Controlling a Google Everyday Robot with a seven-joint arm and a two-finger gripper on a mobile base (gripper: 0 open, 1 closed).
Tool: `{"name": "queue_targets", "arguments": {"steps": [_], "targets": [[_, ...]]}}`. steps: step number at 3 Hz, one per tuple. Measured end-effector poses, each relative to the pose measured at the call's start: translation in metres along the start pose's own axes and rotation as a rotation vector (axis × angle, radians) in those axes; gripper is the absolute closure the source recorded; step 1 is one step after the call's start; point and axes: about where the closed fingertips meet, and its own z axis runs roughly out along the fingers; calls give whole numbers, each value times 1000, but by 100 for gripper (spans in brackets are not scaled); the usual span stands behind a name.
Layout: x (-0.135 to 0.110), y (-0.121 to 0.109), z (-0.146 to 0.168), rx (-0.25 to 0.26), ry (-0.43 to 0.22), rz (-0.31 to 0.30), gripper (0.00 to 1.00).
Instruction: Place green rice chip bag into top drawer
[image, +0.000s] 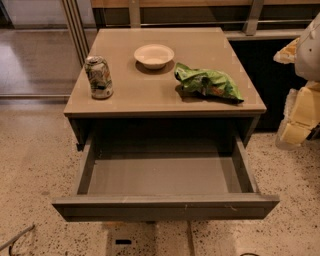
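Drawer: stands far out toward the camera from under the tabletop. It is shallow and grey-brown, with a flat, plain front panel. Its flat bottom and both side walls are in view, and the back part is in shadow.
Drawer width: nearly that of the tabletop above it.
Floor: pale speckled stone, showing on both sides of the drawer.
Tabletop: tan and smooth, and carries three things, none touching another.
Bag: crumpled, glossy bright green with orange and white print. It lies flat on the right front part of the tabletop, near the front edge and outside the drawer. Its long side runs from back-left to front-right.
Bag and bowl: near each other but apart. The bag lies to the right of the bowl and nearer the camera.
Bowl: pale, round and upright, toward the back middle of the tabletop.
Can: intact, green and white, standing upright near the left edge, well apart from the bag.
End effector: at the right edge of the view, beside the table's right side and off the tabletop. It shows as pale yellow and white parts, partly cut off by the frame.
End effector state: spread fully open.
End effector and bag: apart, with the tabletop's right edge between them.
Background: dark panels behind and to the right of the table.
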Motion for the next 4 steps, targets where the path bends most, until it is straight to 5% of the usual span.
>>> {"name": "queue_targets", "arguments": {"steps": [1, 2, 4], "targets": [[0, 0, 0, 0, 0, 0, 0], [-9, -11, 2, 75, -24, -28, 0], [-58, -78, 49, 293, -215, -95, 0]]}}
